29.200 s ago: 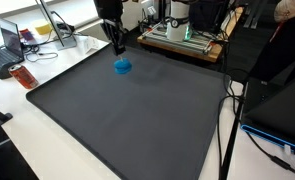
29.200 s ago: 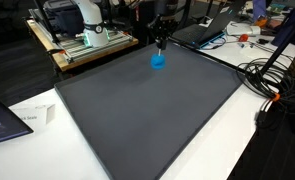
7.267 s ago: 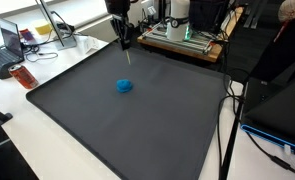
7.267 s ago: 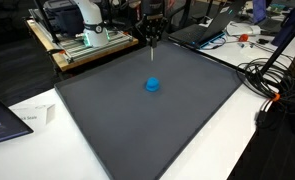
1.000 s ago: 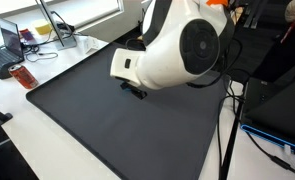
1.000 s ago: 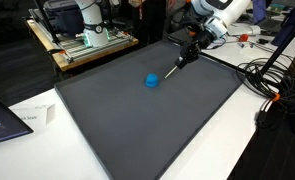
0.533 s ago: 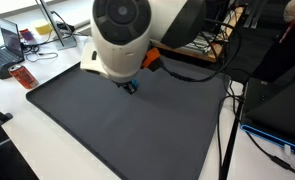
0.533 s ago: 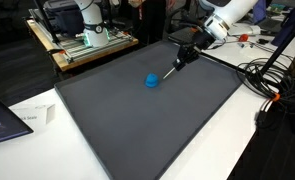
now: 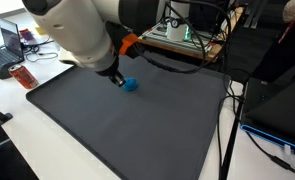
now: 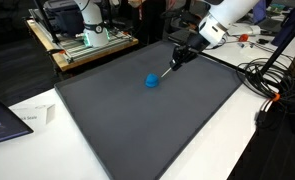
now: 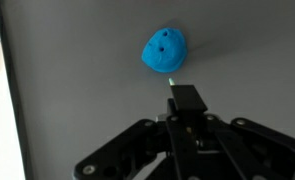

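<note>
A small blue lump (image 10: 152,81) lies on the dark grey mat (image 10: 137,125), toward its far side. It also shows as the blue lump (image 9: 131,84) beside the arm, and as a blue lump (image 11: 164,50) with small holes in the wrist view. My gripper (image 10: 178,58) hangs tilted over the mat, to one side of the lump. It is shut on a thin pale rod (image 10: 167,71) whose tip points at the lump and stops just short of it. In the wrist view the gripper (image 11: 186,97) sits just below the lump. The white arm (image 9: 77,35) hides much of the mat's far side.
A wooden board with equipment (image 9: 187,35) stands behind the mat. A laptop (image 9: 5,45) and a red object (image 9: 24,76) lie at the side. Cables (image 10: 277,85) run beside the mat, and a paper (image 10: 27,118) lies near a corner.
The arm has swung, its white body crossing an exterior view toward the left. The gripper with the rod moved down and sideways. The blue lump has moved.
</note>
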